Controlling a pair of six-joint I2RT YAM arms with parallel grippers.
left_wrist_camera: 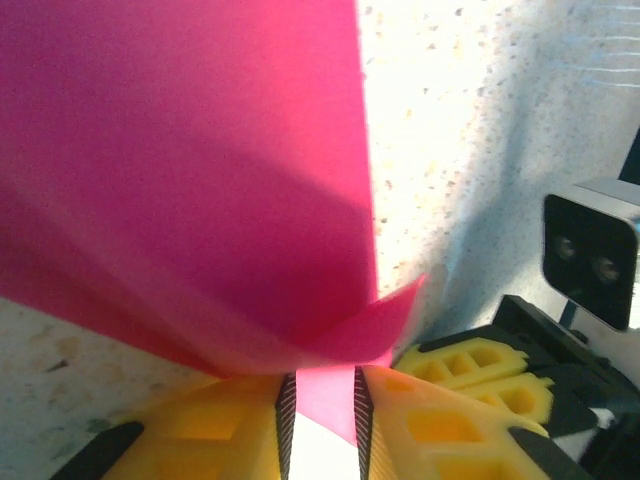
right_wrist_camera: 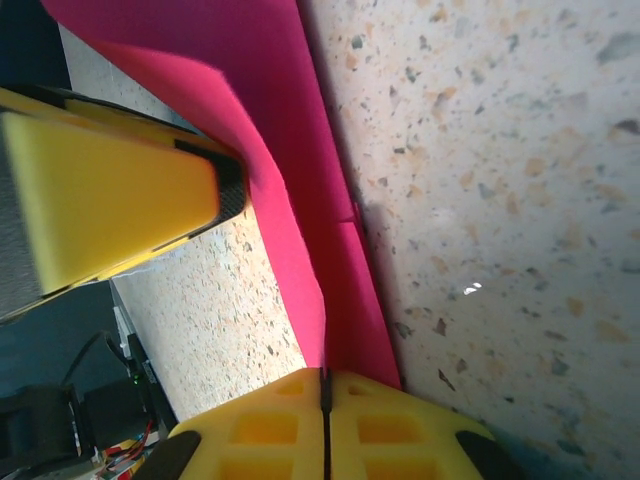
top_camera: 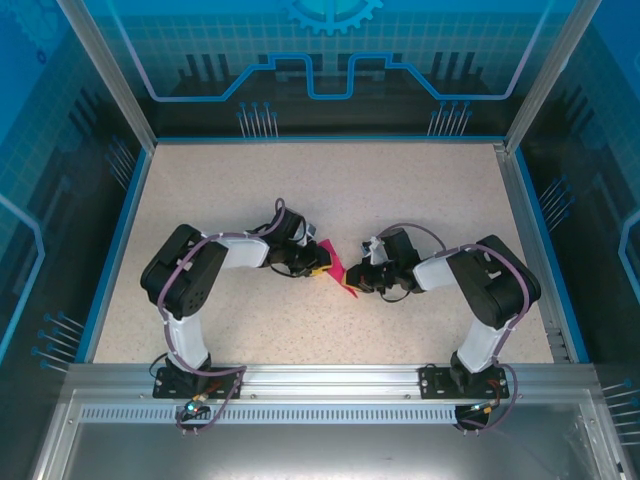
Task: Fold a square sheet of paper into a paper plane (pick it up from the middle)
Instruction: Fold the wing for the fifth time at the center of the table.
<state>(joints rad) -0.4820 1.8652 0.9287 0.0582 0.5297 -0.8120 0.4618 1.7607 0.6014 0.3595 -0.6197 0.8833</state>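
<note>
**Magenta sheet caught mid-fold at the counter's middle**

Magenta and thin, the sheet of paper [top_camera: 338,268] sits at the middle of the counter [top_camera: 330,190], bunched into overlapping layers and standing partly on edge. Whether its lower edge touches the counter I cannot tell. It is not yet a pointed dart, so I judge the task to be in an early or middle fold, with a crease being set up rather than finished.

The right end effector [right_wrist_camera: 325,400], just right of the counter's middle, has its fingers pressed together on a corner of the sheet. The left end effector [left_wrist_camera: 322,400], just left of the middle, has its fingers slightly apart. A flap of the paper lies in the gap and does not look pinched.

The next move probably calls for the right side to let go of the sheet while the left either closes on the flap or draws clear to press the layers flat.

Both arms bend with elbows out toward the counter's side edges. Their forearms turn inward, and the wrists are low and nearly facing each other.
</note>
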